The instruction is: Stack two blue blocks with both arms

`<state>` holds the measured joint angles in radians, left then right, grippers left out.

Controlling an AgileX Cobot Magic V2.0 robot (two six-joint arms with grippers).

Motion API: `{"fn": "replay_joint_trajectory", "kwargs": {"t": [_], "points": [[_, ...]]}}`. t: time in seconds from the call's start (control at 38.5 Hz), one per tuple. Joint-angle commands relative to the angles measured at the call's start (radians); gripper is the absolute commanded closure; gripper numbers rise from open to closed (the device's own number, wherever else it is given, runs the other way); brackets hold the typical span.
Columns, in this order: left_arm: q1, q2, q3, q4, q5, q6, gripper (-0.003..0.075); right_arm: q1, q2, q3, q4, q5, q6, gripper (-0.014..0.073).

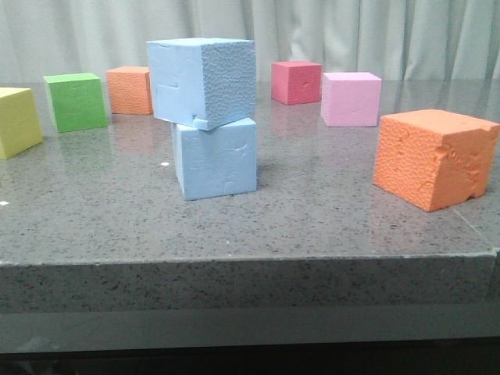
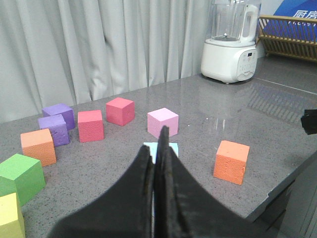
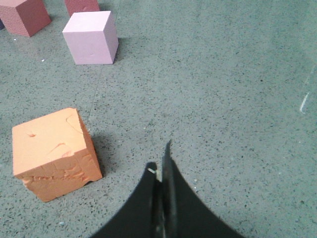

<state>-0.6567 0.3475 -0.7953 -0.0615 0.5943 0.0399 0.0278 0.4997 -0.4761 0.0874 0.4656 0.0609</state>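
Observation:
Two sky-blue blocks stand stacked mid-table in the front view: the upper blue block [image 1: 201, 80] rests twisted and overhanging on the lower blue block [image 1: 216, 158]. No gripper shows in the front view. From the left wrist, the left gripper [image 2: 157, 144] is shut with nothing held, and the stack's blue top [image 2: 150, 150] peeks out just behind its fingertips. In the right wrist view the right gripper [image 3: 161, 161] is shut and empty above bare tabletop, with an orange block [image 3: 53, 152] beside it.
Around the stack sit a big orange cube [image 1: 433, 158], pink cube [image 1: 351, 98], red cube [image 1: 296, 82], small orange cube [image 1: 130, 90], green cube [image 1: 76, 101] and yellow cube [image 1: 17, 121]. Purple cubes [image 2: 57, 124] and a white blender [image 2: 230, 42] appear from the left wrist. The table edge [image 1: 250, 262] runs near.

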Motion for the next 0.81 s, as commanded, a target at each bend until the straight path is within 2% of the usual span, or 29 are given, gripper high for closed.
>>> {"fn": "replay_joint_trajectory", "kwargs": {"t": [0.0, 0.36, 0.44, 0.6, 0.78], "points": [[-0.007, 0.010, -0.018, -0.012, -0.086, -0.004, 0.0741, -0.005, 0.000, -0.028, -0.010, -0.069, -0.014, 0.0653], [-0.007, 0.010, -0.010, -0.012, -0.088, -0.004, 0.0741, -0.005, 0.000, -0.028, -0.010, -0.069, -0.014, 0.0653], [-0.007, 0.003, 0.015, -0.006, -0.123, -0.004, 0.0741, -0.005, 0.000, -0.028, -0.010, -0.069, -0.014, 0.0653], [0.042, -0.066, 0.176, 0.050, -0.313, -0.004, 0.0741, -0.005, 0.000, -0.028, -0.010, -0.069, -0.014, 0.0653], [0.196, -0.202, 0.390, 0.050, -0.430, -0.005, 0.0741, -0.005, 0.000, -0.028, -0.010, -0.069, -0.014, 0.0653]]}}
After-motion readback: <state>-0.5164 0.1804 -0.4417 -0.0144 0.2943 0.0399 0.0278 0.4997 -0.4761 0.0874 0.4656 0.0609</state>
